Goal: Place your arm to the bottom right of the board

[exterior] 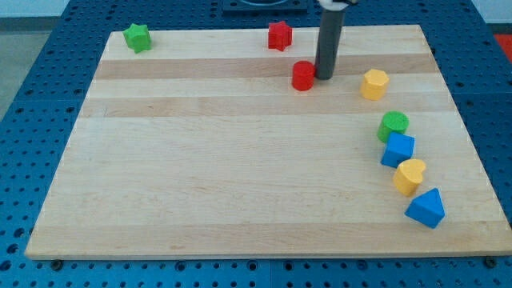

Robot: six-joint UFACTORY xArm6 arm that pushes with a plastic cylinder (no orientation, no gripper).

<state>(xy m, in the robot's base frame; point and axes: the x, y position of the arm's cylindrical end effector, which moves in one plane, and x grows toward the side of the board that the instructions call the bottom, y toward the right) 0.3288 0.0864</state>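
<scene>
Nearest the view's bottom, toward the right edge of the wooden board (240, 184), sat a blue triangular block (426, 209). Just above it and slightly to the left lay a yellow heart-shaped block (409, 176), its lower edge close to the blue triangular block. Above that came a blue cube (398, 150), and touching its top was a green cylinder (393, 124); these four formed a curving column along the board's right side. The bottom right of the board, where the task points, lay around that blue triangular block, well apart from my tip.

Further up, a yellow hexagonal block (374, 83) stood alone, near the right side. To its left, my tip (324, 77) rested on the board, just beside the right face of a red cylinder (303, 75); whether they touched could not be told. The arm carried no gripper, only the dark rod, so there was nothing to spread or press together.

Farthest off, along the view's top edge, sat a red star-shaped block (280, 35) near the middle and a green star-shaped block (138, 37) toward the left. The board lay on a blue perforated desk (48, 72).
</scene>
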